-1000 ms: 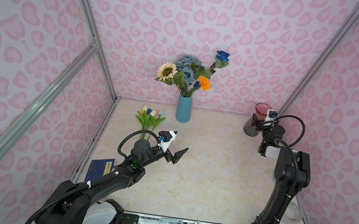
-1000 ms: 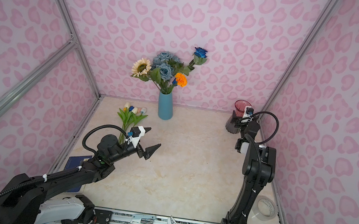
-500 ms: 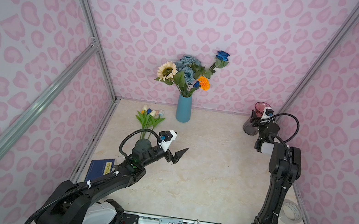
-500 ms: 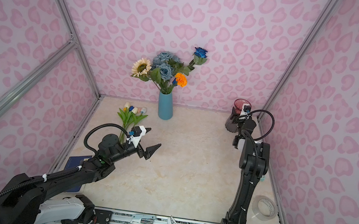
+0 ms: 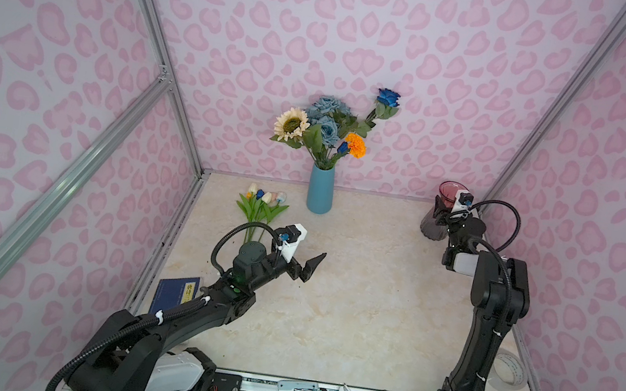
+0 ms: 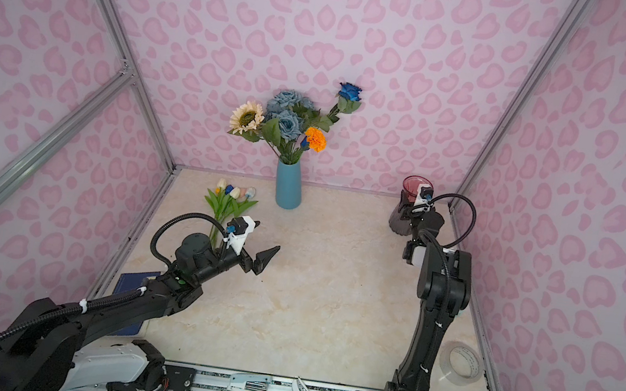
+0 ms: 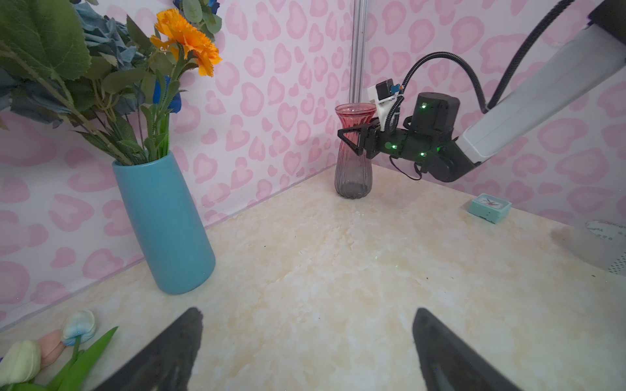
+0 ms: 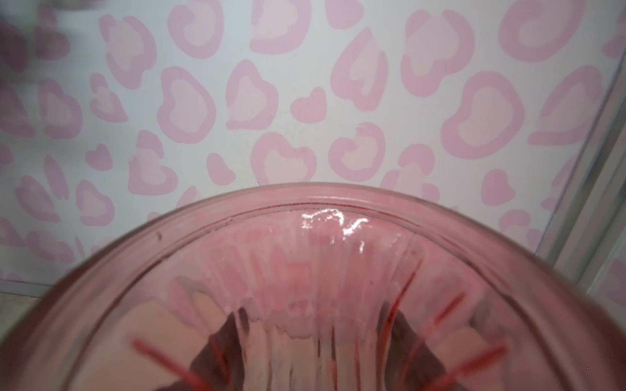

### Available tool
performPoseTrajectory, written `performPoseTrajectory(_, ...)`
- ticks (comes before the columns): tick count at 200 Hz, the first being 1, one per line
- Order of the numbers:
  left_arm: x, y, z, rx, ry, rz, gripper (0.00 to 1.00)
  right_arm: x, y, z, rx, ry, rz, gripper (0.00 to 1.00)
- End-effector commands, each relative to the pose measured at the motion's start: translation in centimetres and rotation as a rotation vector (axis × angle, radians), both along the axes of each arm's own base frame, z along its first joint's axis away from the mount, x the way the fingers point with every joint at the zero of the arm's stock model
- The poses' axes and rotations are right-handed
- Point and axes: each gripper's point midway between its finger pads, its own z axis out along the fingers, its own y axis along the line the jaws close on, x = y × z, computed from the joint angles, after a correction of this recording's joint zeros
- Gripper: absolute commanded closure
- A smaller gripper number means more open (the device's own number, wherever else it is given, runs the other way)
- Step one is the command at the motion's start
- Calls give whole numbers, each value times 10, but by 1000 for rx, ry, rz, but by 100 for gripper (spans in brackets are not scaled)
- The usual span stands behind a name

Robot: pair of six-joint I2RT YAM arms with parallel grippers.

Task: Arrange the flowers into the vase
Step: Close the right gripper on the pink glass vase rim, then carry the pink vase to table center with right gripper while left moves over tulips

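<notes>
Pink glass vase (image 5: 432, 227) stands at the bench's (image 5: 351, 294) far right corner. The right claw (image 7: 350, 137) straddles its neck; whether the fingers truly press the glass I cannot tell. Spread wide, the left claw (image 7: 306, 315) hangs above the bench. Most flowers (image 5: 330, 127) sit in the blue vase (image 5: 320, 191); the tulips (image 5: 261, 205) lie near it on the bench.

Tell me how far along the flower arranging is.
Done: sunflower, dusty-blue roses, bright blue rose and marigold stand in the blue vase. In hand: the right gripper straddles the pink glass vase at its neck; grip unclear. The left gripper hovers open, empty. Left: the tulips lie on the table beside the blue vase.
</notes>
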Motion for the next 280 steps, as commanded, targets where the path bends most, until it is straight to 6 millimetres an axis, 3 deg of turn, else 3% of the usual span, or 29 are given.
performPoseTrajectory(1,11,8,16,-44,-40,64,1,-19,18,44,-46,-162,27,74)
performPoseTrajectory(26,19,24,20,-76,-38,139,0,-47,48,58,-34,-187,80,74)
performPoseTrajectory(47,21,38,22,-99,-39,184,0,-77,86,67,-37,-194,147,74)
performPoseTrajectory(80,21,67,17,-145,-22,249,0,-129,171,61,-74,-146,323,75)
performPoseTrajectory(123,23,110,4,-155,16,402,0,-194,264,66,44,-151,567,74)
performPoseTrajectory(162,38,145,-11,-144,104,578,0,-226,332,43,58,-104,713,73)
performPoseTrajectory(201,65,174,-40,-114,293,702,3,-245,370,38,38,-87,780,73)
performPoseTrajectory(215,74,180,-48,-87,348,711,10,-251,382,33,25,-80,804,73)
performPoseTrajectory(246,82,189,-53,-54,381,752,22,-260,392,22,52,-69,842,72)
performPoseTrajectory(280,91,208,-68,42,467,841,23,-263,399,7,24,-38,847,70)
